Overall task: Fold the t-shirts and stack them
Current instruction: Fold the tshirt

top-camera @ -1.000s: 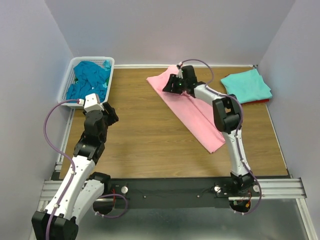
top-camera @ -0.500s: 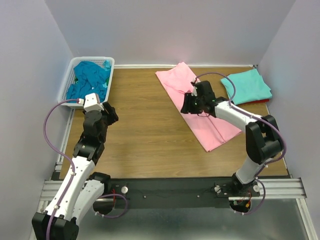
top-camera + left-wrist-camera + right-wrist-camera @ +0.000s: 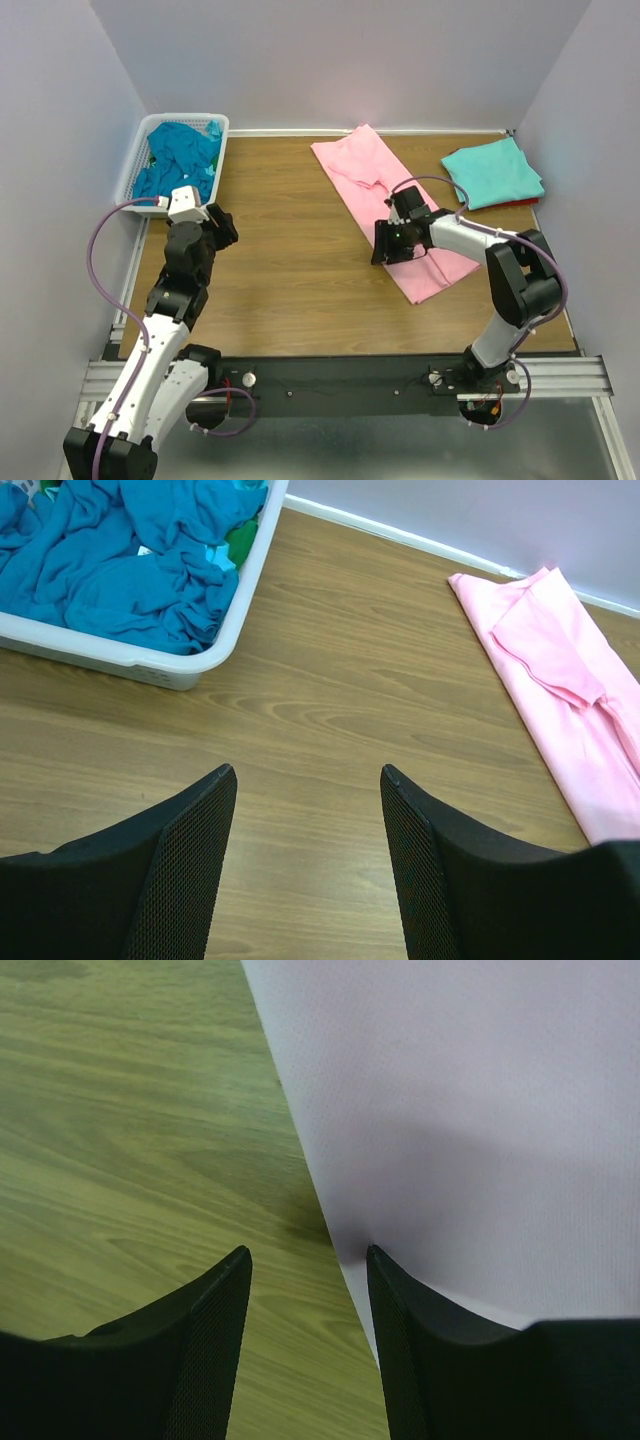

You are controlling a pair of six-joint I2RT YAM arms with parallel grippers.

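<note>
A light pink t-shirt [image 3: 402, 222], folded into a long strip, lies diagonally across the table's right half. My right gripper [image 3: 384, 250] is open and low over its left edge. In the right wrist view the gripper [image 3: 308, 1255] straddles that edge, one finger over wood, the other over the pale cloth [image 3: 450, 1110]. A folded light aqua t-shirt [image 3: 492, 172] rests on a red one [image 3: 522, 203] at the far right. Darker teal-blue t-shirts [image 3: 180, 158] fill the basket. My left gripper [image 3: 227, 223] [image 3: 305, 775] hangs open over bare wood with nothing between its fingers.
The white lattice basket [image 3: 134, 172] stands at the far left corner, and its rim [image 3: 150, 668] shows in the left wrist view, with the pink t-shirt [image 3: 560, 680] at the right there. Lilac walls enclose the table on three sides.
My right gripper has travelled from the pink t-shirt's far end toward me along its left edge. The shirt's far end now lies flat and further back. The left arm has stayed still.
</note>
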